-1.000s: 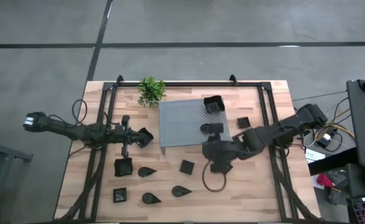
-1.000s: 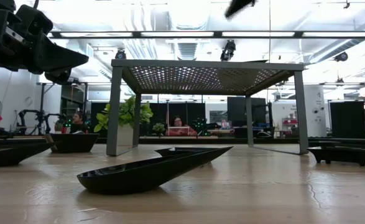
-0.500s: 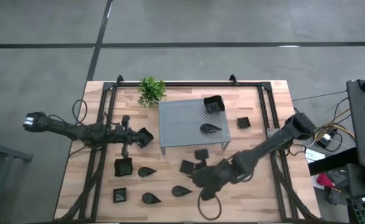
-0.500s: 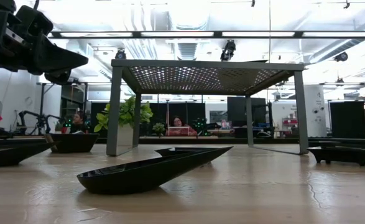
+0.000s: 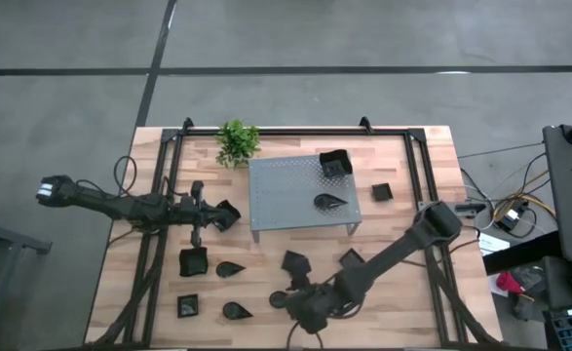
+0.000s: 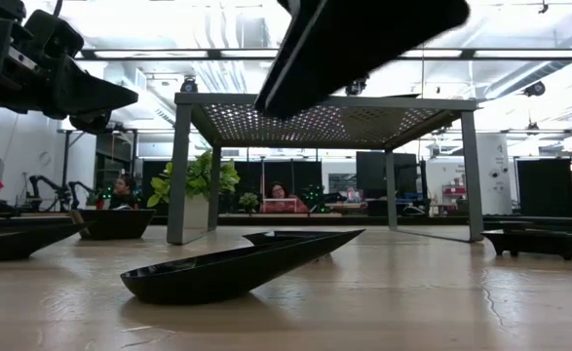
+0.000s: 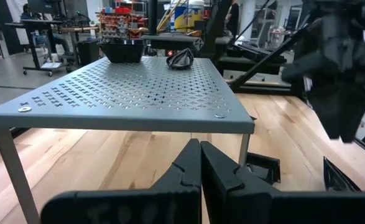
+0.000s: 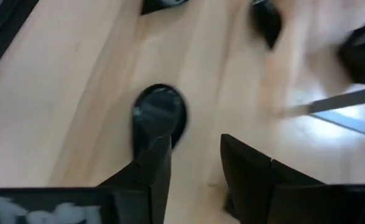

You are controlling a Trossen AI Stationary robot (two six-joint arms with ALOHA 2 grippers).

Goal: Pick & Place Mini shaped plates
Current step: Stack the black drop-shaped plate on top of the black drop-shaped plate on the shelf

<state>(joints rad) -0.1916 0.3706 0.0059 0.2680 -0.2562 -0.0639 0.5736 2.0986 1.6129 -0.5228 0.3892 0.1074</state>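
Small glossy black plates are spread about. A square one [image 5: 334, 164] and a teardrop one [image 5: 331, 201] lie on the grey perforated stand [image 5: 286, 190]. Squares [image 5: 194, 260] [image 5: 293, 260] [image 5: 351, 259] and teardrops [image 5: 230, 269] [image 5: 234, 311] rest flat on the wood. My right gripper [image 5: 300, 304] [image 8: 194, 155] is open above a teardrop plate [image 8: 159, 112] near the table's near edge, partly covering it from above. My left gripper [image 5: 229, 215] [image 7: 201, 163] is shut and empty, left of the stand.
A green potted plant [image 5: 237, 141] stands at the far edge. Black frame rails [image 5: 164, 195] [image 5: 424, 185] run along both sides of the table. More squares sit at the right [image 5: 381, 192] and near left [image 5: 188, 306]. My right arm [image 6: 363, 39] crosses high over the foreground teardrop plate [image 6: 237, 268].
My right gripper has swung away from the stand, toward the table's near edge and to the left, ending over the near teardrop plate. A teardrop plate stays behind on the stand. The left arm has kept still.
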